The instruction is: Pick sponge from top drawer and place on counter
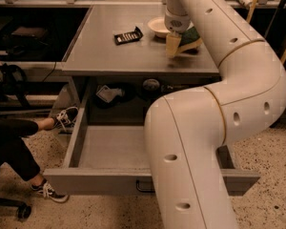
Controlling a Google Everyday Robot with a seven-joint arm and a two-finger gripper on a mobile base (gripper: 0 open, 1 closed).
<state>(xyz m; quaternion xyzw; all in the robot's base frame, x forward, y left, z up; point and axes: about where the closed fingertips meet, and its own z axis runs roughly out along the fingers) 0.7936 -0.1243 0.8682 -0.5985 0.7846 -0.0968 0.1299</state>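
Observation:
The sponge (191,36), dark green over yellow foam, sits tilted at the counter's back right, its lower edge at the surface. My gripper (179,45) reaches down onto it from above and is opening to release the sponge, with one pale finger (171,45) showing at the sponge's left side. The counter (114,61) is a flat grey metal top. The top drawer (112,149) is pulled wide open below it, and its visible floor is bare. My large white arm covers the drawer's right half and part of its front panel, where the black handle (144,188) shows.
A white bowl (157,26) stands just left of the gripper, and a black flat device (127,35) lies further left on the counter. A crumpled wrapper (108,93) and a round object (151,84) sit under the counter. A person's leg and shoe (66,116) are by the drawer's left side.

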